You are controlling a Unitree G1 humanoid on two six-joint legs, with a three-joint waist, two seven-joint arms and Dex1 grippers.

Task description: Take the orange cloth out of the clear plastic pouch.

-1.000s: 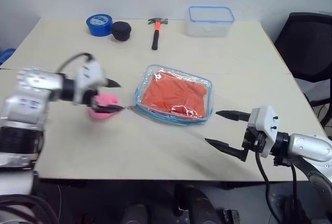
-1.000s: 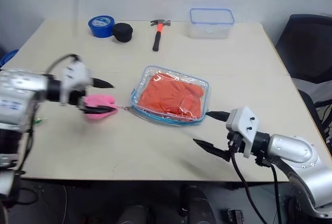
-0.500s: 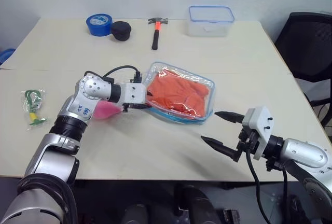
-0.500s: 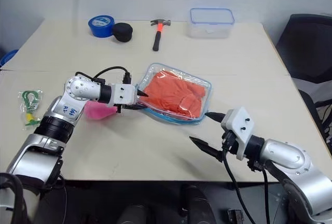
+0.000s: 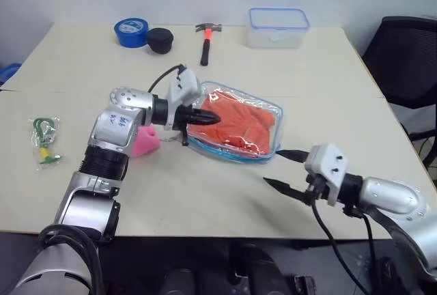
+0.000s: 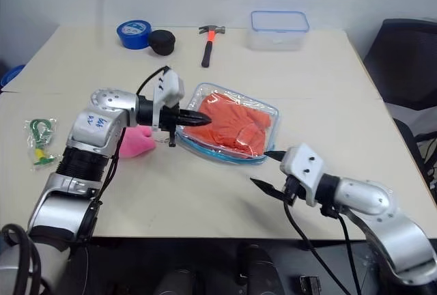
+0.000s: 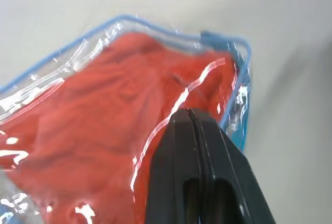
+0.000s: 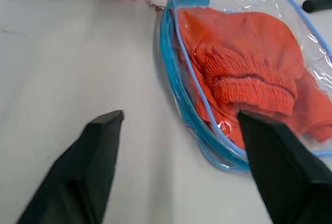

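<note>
The clear plastic pouch (image 5: 231, 153), with light blue zipper trim, lies flat at the table's middle. The wrinkled orange cloth (image 5: 243, 125) is inside it. My left gripper (image 5: 216, 119) is shut and points right. Its tips hover over the pouch's clear top film at the left end, and in the left wrist view the black fingers (image 7: 179, 146) are pressed together over the cloth. They do not pinch the film. My right gripper (image 5: 273, 166) is open just short of the pouch's near right corner, with nothing between its fingers (image 8: 96, 146).
A pink plush toy (image 5: 143, 143) lies left of the pouch, and a small green packet (image 5: 43, 141) lies further left. Blue tape roll (image 5: 130, 32), black round object (image 5: 159, 39), hammer (image 5: 205, 41) and a rigid clear box (image 5: 277, 27) line the far edge. A black chair (image 5: 410, 63) stands right.
My left gripper swung right from the pink plush toy over the pouch and shut. My right gripper edged toward the pouch's near corner and its fingers narrowed.
</note>
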